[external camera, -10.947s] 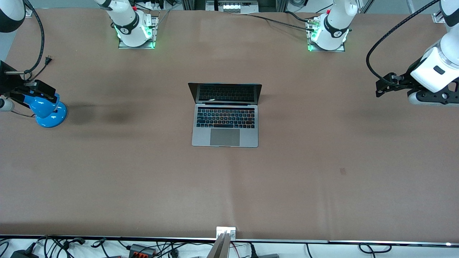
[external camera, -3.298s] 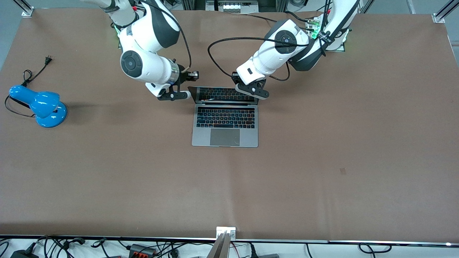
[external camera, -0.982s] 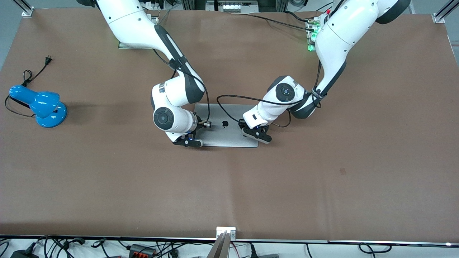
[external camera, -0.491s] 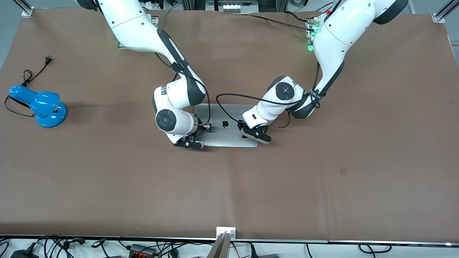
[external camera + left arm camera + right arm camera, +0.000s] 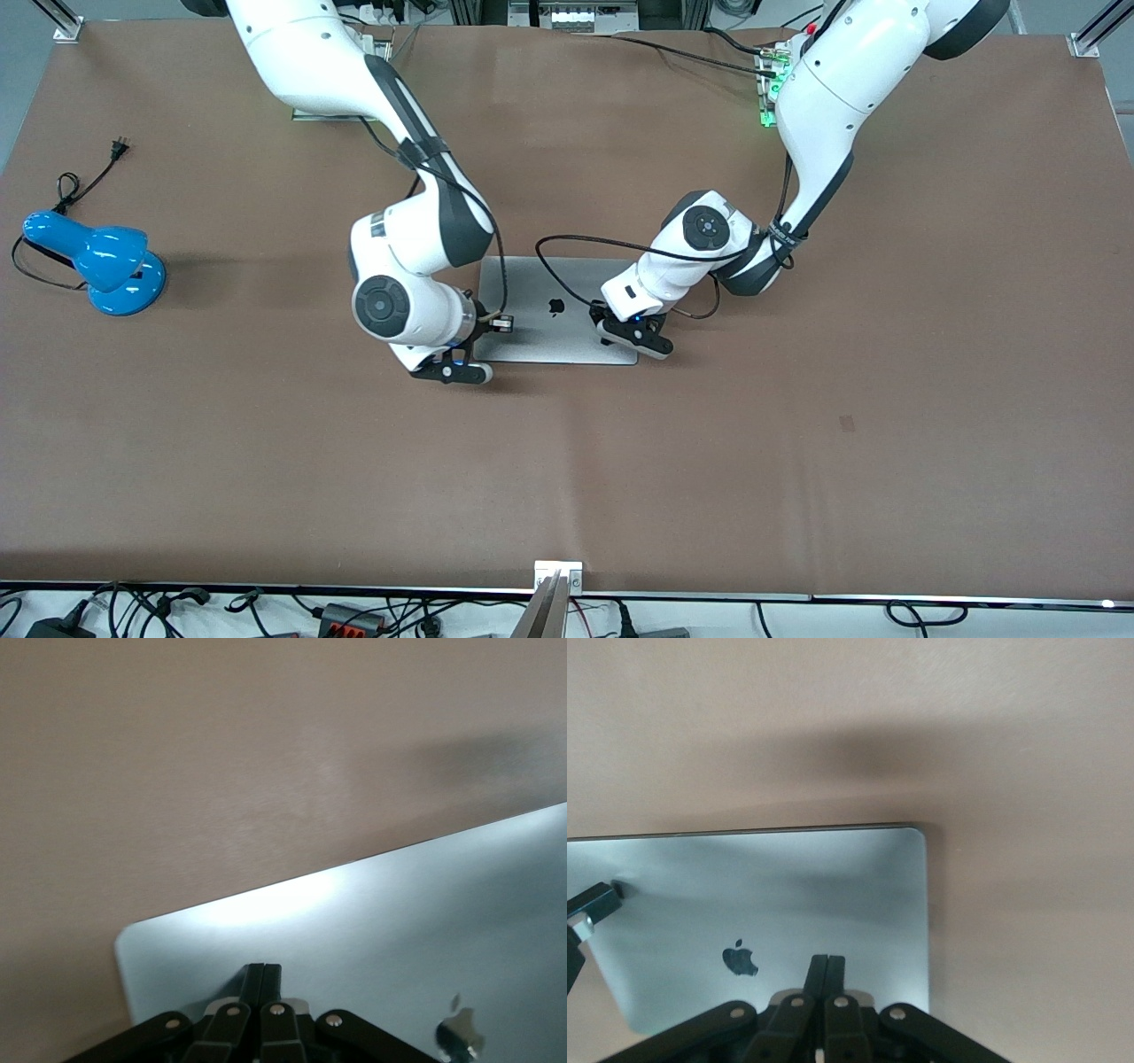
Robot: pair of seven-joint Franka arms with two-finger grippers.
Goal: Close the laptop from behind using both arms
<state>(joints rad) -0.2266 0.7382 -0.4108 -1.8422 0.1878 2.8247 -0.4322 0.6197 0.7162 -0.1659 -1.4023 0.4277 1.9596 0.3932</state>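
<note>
Right hand (image 5: 461, 350) has lifted off shut laptop (image 5: 558, 306).

We take this for a robotics lab: two white arms (image 5: 399, 177) are bolted to base plates with green status lights (image 5: 766, 113) on a broad table (image 5: 797, 443) under brown covering, aluminium frame posts (image 5: 62, 22) stand at its corners, and cables and power adapters (image 5: 345, 616) lie tangled along its near edge.

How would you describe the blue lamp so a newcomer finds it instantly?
Start at the brown table and go to the edge on the right arm's side. There the blue lamp lies well apart from the closed laptop. It is the only bright blue thing, with a thin black cord.
</note>
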